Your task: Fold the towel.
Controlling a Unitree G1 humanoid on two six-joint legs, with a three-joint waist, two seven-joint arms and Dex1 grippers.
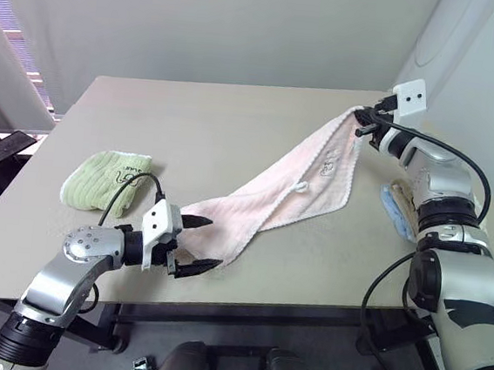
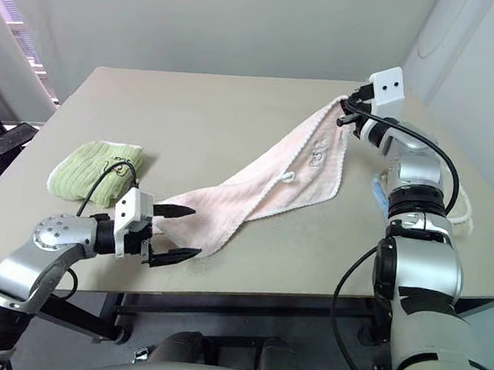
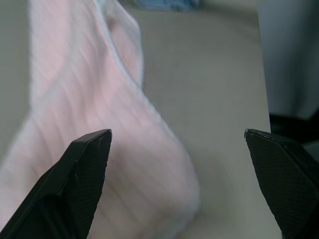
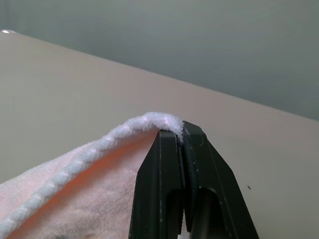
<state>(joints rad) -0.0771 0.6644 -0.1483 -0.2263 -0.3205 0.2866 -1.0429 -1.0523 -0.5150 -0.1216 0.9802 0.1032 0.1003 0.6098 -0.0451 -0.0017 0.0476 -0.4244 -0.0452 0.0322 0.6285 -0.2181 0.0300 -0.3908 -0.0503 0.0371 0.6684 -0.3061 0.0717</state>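
My right pincer [image 1: 364, 124] gripped the towel's [image 1: 286, 193] corner above the desk's [image 1: 191, 127] far right; my left pincer [image 1: 199, 246] gaped by its near end.

right tool [image 4: 182, 134] pinching towel [image 4: 99, 184] trim

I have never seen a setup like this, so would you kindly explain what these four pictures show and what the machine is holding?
It is a humanoid robot with two arms. Two pictures come from its head cameras, looking down on a beige table; the other two come from a camera on each wrist. The right end effector is shut on a corner of the pale pink terry towel, lifting that end. The left end effector is open beside the towel's lower end. A folded light-green towel lies on the table's left side.
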